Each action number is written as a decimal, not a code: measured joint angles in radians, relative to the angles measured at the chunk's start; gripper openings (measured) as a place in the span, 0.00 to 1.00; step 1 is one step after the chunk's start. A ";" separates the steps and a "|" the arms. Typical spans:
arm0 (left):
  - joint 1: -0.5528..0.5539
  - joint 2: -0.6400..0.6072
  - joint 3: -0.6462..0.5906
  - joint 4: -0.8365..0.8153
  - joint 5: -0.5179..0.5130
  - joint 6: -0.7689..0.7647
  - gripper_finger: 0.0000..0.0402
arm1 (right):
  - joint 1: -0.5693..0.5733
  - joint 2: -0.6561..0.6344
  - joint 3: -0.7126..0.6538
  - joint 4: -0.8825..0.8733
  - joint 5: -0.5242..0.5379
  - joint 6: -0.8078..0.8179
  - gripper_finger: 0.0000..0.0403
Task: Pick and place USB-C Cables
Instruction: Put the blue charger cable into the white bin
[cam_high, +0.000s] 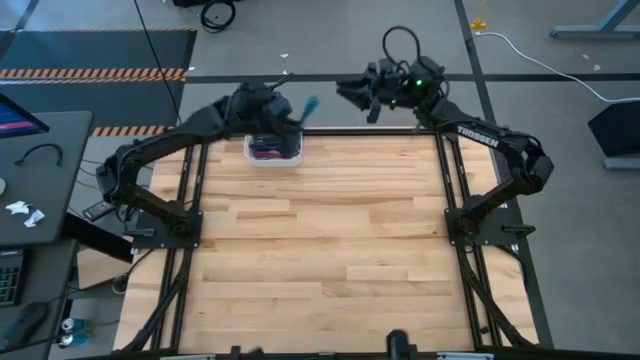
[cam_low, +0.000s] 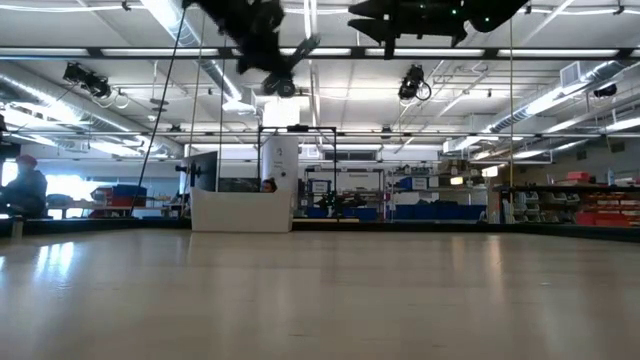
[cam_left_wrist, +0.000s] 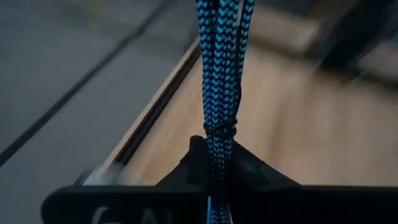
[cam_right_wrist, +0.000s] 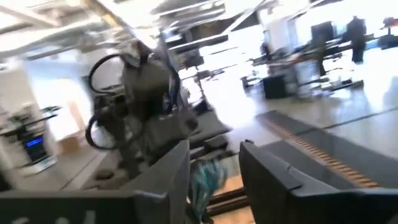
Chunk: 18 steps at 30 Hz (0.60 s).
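Wooden table (cam_high: 320, 250): near part bare. At its far edge, a clear bin (cam_high: 273, 150) holds bundled cables (cam_high: 272, 148). Left gripper (cam_high: 300, 115) clamps 1 teal cable (cam_left_wrist: 221, 81) beside it; right gripper (cam_high: 352, 92) hovers beyond, fingers parted.

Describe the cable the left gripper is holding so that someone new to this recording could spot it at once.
Start at the clear bin on the wooden table's far edge. Just above it the left gripper is shut on a teal cable, facing the open right gripper. It is braided teal and black, held in the air; the others lie in the bin.
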 joint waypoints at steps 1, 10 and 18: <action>0.028 0.014 0.026 -0.098 -0.023 0.037 0.07 | -0.015 -0.005 0.000 -0.002 0.013 0.000 0.36; 0.227 0.288 0.060 -0.497 -0.069 0.459 0.07 | -0.087 -0.018 0.000 -0.017 0.040 0.068 0.37; 0.212 0.453 0.060 -0.495 -0.188 0.635 0.10 | -0.088 -0.018 0.000 -0.038 -0.020 0.104 0.37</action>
